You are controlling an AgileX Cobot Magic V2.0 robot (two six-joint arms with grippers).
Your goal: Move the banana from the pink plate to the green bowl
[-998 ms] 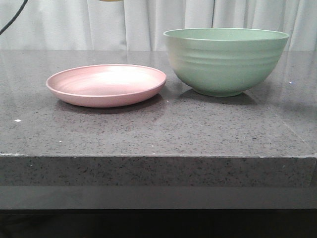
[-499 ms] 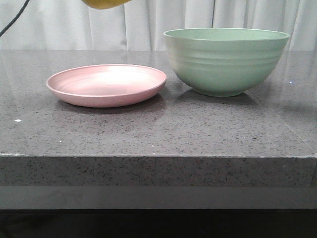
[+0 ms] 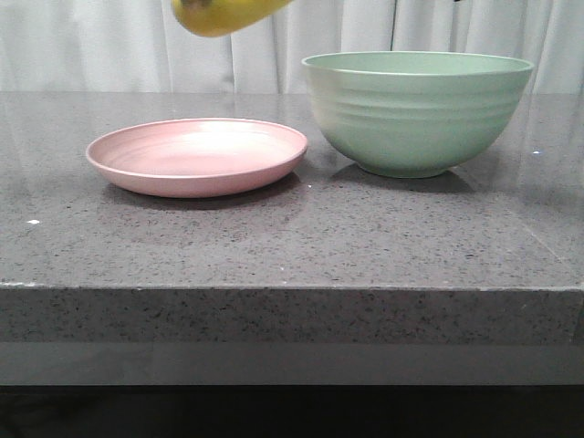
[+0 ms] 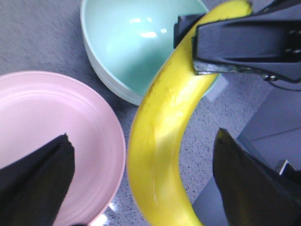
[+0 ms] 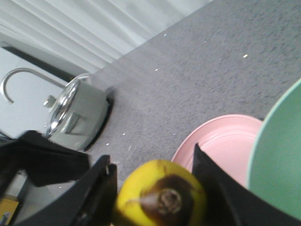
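Rt gripper [image 5: 157,188] clamped on banana [image 4: 162,132], fingers pressed against both sides of fruit near its dark stem end. Seen from left wrist cam as black jaws pinching upper part of the yellow curve. Left gripper [image 4: 141,136] spread wide, fingers [image 4: 37,183] well apart either side of banana's lower length, gaps showing on both sides, no contact visible.

Banana held in air, clear of everything below. In front view only its lower part visible at top edge of shot, higher than rim of green bowl [image 3: 417,109], above right half of pink plate [image 3: 196,155] and just short of bowl's left side.

Plate and bowl both bare inside, standing on grey speckled stone countertop [image 3: 292,237], toward its rear. Plate left of centre, bowl right of centre, just beside each other; narrow strip of stone between them in left wrist view. Front edge of countertop well clear of both.

Behind: pale pleated curtain [image 3: 109,46] along countertop's far edge. In rt wrist view, lidded steel pot [image 5: 77,115] at far end of surface, well apart from plate.
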